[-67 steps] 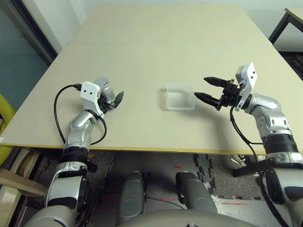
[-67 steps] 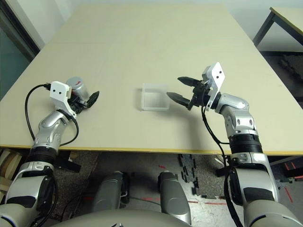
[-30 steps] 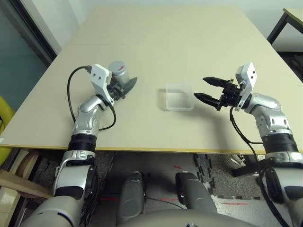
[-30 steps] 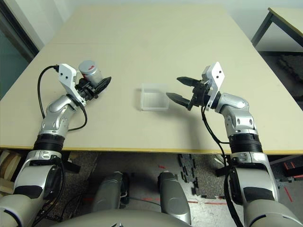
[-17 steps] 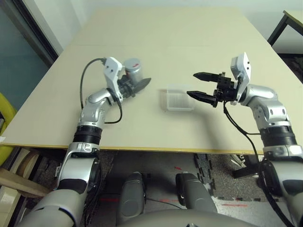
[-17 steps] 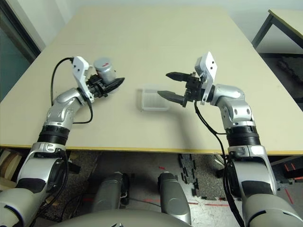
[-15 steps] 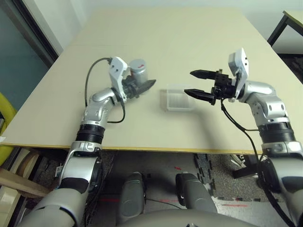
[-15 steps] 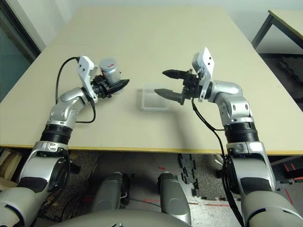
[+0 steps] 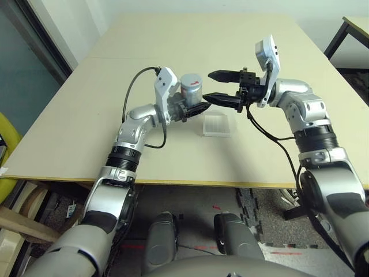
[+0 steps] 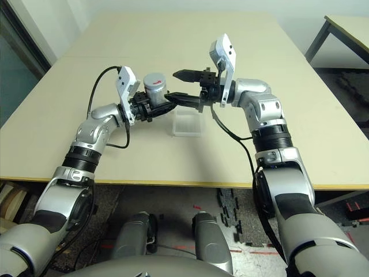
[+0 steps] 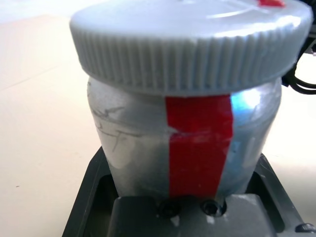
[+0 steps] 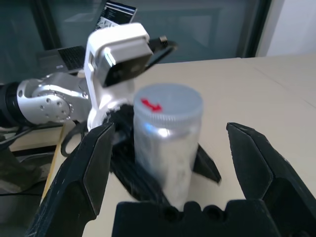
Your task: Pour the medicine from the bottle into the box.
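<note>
The left gripper (image 9: pixel 199 108) is clamped on the bottle (image 9: pixel 191 90), which stands upright in its fingers with the grey cap (image 11: pixel 190 37) on top and the red label (image 11: pixel 200 143) facing the wrist camera. Two seconds ago this arm sat far to the left of the box (image 9: pixel 217 124), low near the table's (image 9: pixel 173 34) left edge; since then it has carried the bottle up and to the right, and the bottle now hangs just left of the box, above the table. The box itself lies where it lay before, flat on the table.

The right gripper (image 9: pixel 222 88) stands wide open, holding nothing. Earlier it hovered low to the right of the box; it has risen and swung left, and now sits above the box with its fingers pointing at the bottle, one fingertip close to the left gripper's tips.

In the right wrist view the bottle shows between the two spread fingers (image 12: pixel 81 173), only its bottom end hidden behind the gripper's body. Whether any medicine lies inside the bottle or the box cannot be made out.
</note>
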Motion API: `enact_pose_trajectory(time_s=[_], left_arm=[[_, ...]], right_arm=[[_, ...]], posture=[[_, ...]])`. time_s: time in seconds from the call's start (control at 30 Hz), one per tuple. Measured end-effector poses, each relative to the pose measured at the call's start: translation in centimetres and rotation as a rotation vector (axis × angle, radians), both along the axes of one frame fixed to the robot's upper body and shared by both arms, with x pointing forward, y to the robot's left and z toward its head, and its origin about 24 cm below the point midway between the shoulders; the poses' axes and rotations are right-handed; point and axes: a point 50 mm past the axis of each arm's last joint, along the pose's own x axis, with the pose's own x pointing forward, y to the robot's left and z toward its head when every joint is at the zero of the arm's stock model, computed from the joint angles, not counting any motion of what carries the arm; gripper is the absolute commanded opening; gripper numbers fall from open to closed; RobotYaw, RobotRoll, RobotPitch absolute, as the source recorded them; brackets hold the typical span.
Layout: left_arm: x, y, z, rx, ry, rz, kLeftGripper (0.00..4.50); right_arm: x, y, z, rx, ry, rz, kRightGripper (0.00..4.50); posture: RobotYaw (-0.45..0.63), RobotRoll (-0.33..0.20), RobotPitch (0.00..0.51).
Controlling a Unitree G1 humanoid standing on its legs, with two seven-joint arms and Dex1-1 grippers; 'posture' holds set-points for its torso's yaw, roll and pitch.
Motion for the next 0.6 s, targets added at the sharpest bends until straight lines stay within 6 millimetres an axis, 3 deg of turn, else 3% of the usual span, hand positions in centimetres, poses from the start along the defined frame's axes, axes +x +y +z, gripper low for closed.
enact_pose_trajectory(time_s=[0.57, 0.6], left_arm=[[0.0, -0.8, 0.3, 0.015, -0.014, -0.029, 2.69], [0.0, -0.8, 0.3, 0.015, -0.014, -0.03, 2.69]], right_arm=[[0.8, 2.1, 0.2, 0.006, 0.027, 0.034, 4.5], [0.8, 2.2, 0.3, 0.008, 0.025, 0.036, 4.33]], posture=[[-0.13, 0.0, 0.059], [-0.13, 0.0, 0.061]])
